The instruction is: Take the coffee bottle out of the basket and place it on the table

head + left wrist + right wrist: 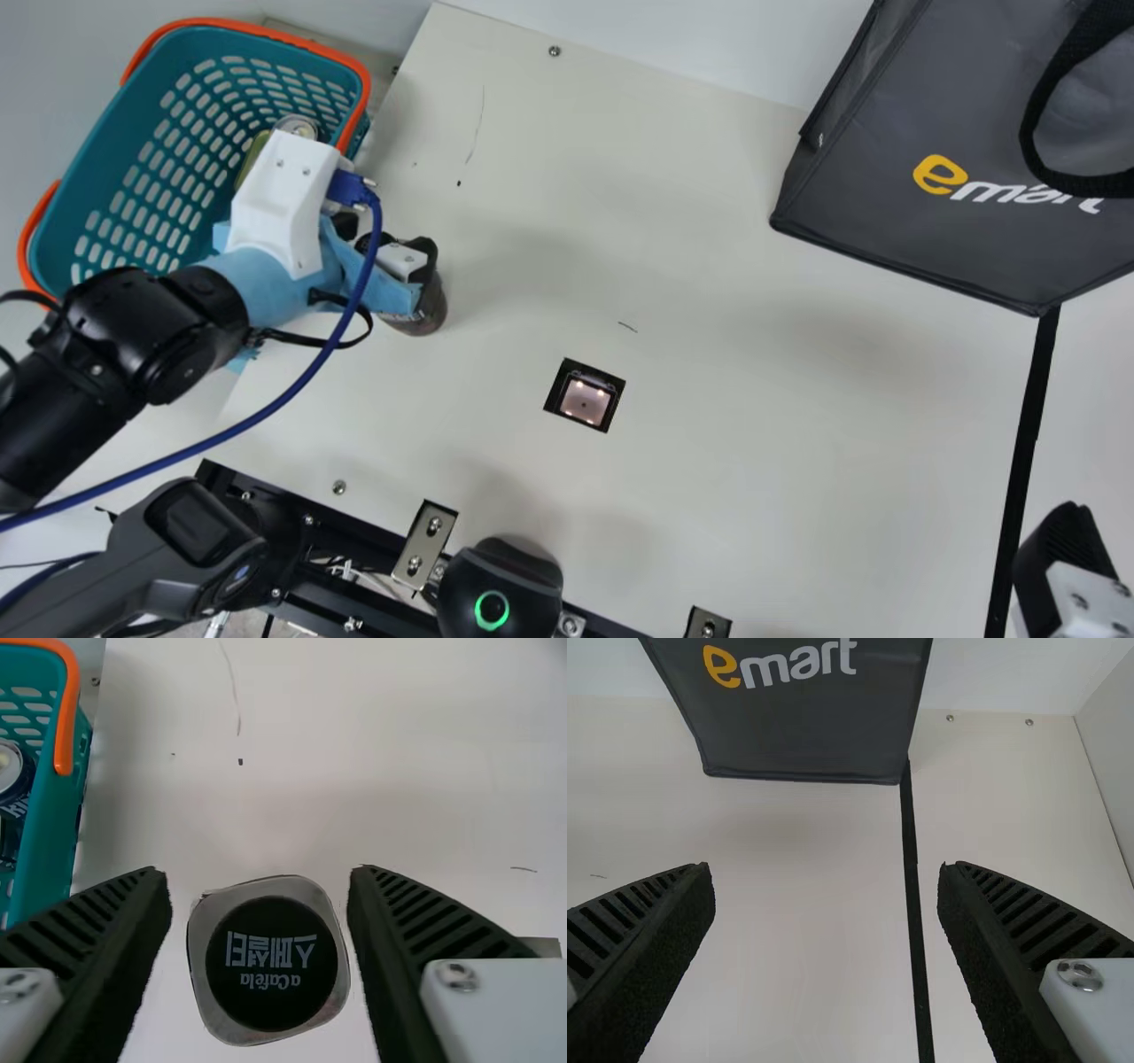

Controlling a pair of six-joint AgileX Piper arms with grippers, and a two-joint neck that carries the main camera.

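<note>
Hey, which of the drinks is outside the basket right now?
The black-capped coffee bottle, upright on the table between the open fingers of the left pincer; the silver-topped can is inside the basket.

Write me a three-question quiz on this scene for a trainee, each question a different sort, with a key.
1. Where does the coffee bottle stand? A: inside the bag. B: on the table. C: on top of the can.
2. True or false: the left gripper is clamped shut on the coffee bottle.
3. Fill in: a can sits inside the teal ____.

Key: 1, B. 2, False: the left gripper is open. 3, basket.
</note>
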